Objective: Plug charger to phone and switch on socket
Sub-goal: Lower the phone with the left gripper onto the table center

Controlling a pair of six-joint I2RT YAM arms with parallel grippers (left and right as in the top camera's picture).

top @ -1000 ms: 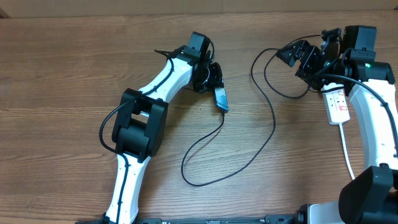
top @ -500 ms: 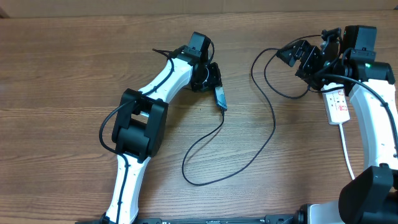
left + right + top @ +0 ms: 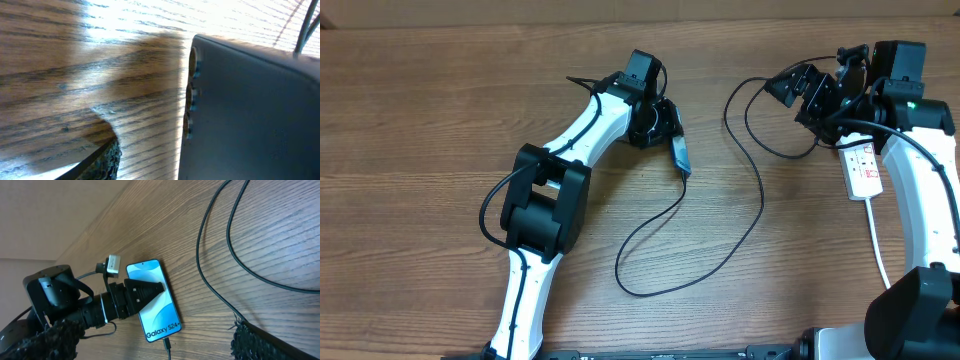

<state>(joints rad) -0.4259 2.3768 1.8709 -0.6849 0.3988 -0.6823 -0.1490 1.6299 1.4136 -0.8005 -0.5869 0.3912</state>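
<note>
The phone (image 3: 679, 154) stands tilted on its long edge on the wood. Its blue-teal screen (image 3: 152, 300) faces my right wrist camera. The charger (image 3: 760, 200) is a thin black cable, and its tip (image 3: 167, 344) sits in the phone's lower short edge. My left gripper (image 3: 666, 134) is open around the phone's upper end. One finger (image 3: 102, 162) stands apart from the phone's dark back (image 3: 250, 110), with bare wood between them. My right gripper (image 3: 800, 100) is open and holds nothing, above the cable's far loops. The white socket (image 3: 863, 168) lies under my right arm.
The socket's white cord (image 3: 876, 245) runs toward the front edge on the right. The black cable makes a big loop (image 3: 650, 290) in front of the phone and more loops (image 3: 225, 245) near my right gripper. My left arm (image 3: 545, 200) crosses the left half of the table.
My left gripper has opened from shut. The phone has shifted slightly and looks narrower from overhead. The cable loop moved a little with it. The right arm is still.
</note>
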